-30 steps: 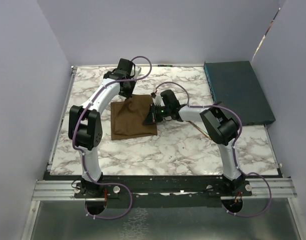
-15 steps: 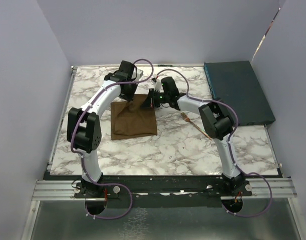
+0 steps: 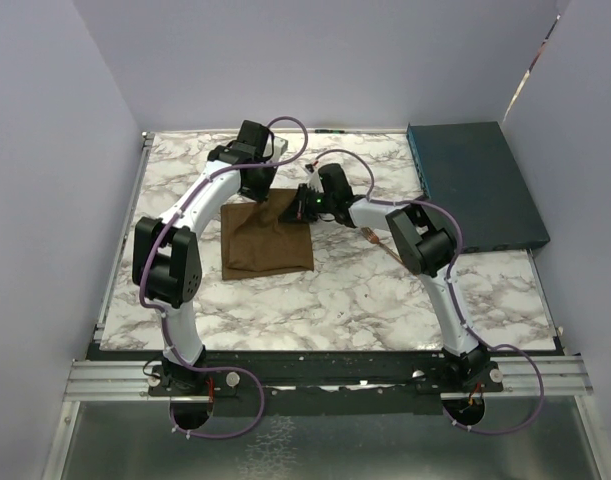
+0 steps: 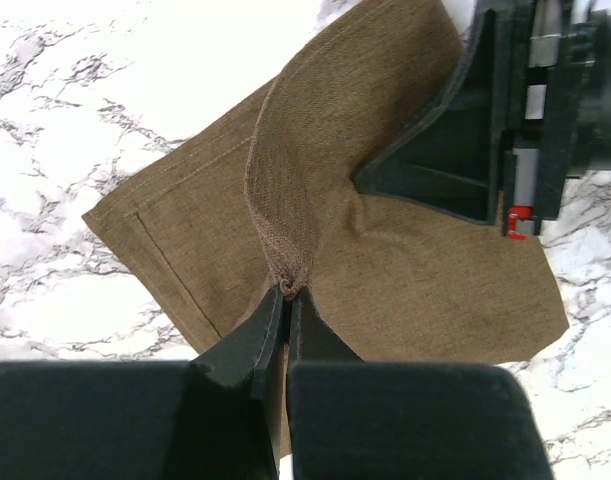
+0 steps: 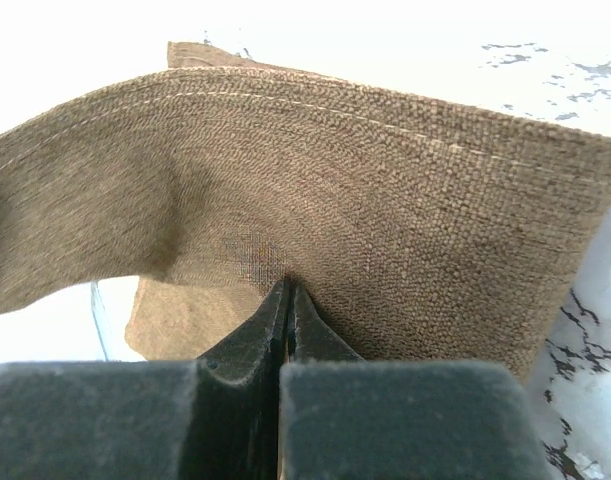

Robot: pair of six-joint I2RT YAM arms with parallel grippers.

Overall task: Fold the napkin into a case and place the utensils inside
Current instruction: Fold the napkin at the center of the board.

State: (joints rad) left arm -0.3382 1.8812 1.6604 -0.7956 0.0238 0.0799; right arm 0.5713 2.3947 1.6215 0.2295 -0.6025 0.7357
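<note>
The brown napkin (image 3: pixel 268 245) lies on the marble desk (image 3: pixel 335 290), left of centre. Its near part is flat and its far right corner is drawn up off the surface. From above, the left fingers (image 3: pixel 257 186) meet the cloth at its far edge, and the right fingers (image 3: pixel 296 208) meet it just beside them at the raised corner.

In the left wrist view, the left fingers (image 4: pixel 247 350) are pressed together with no gap. They pinch a narrow ridge of napkin (image 4: pixel 415 270) that rises from their tips and runs away toward the top of the view. The rest of the cloth spreads flat to either side, with a stitched hem showing on the left. The dark body of the right fingers (image 4: pixel 485 130) presses into the cloth at the upper right.

In the right wrist view, the right fingers (image 5: pixel 247 345) are likewise closed tight on the cloth. The napkin (image 5: pixel 405 190) stands before them as a curved sheet, its hem running along the top.

The copper fork (image 3: pixel 373 238) lies on the desk to the right of the napkin, apart from it and partly hidden under the right arm (image 3: pixel 425 245). A dark teal box (image 3: pixel 475 185) lies flat at the far right of the desk.
</note>
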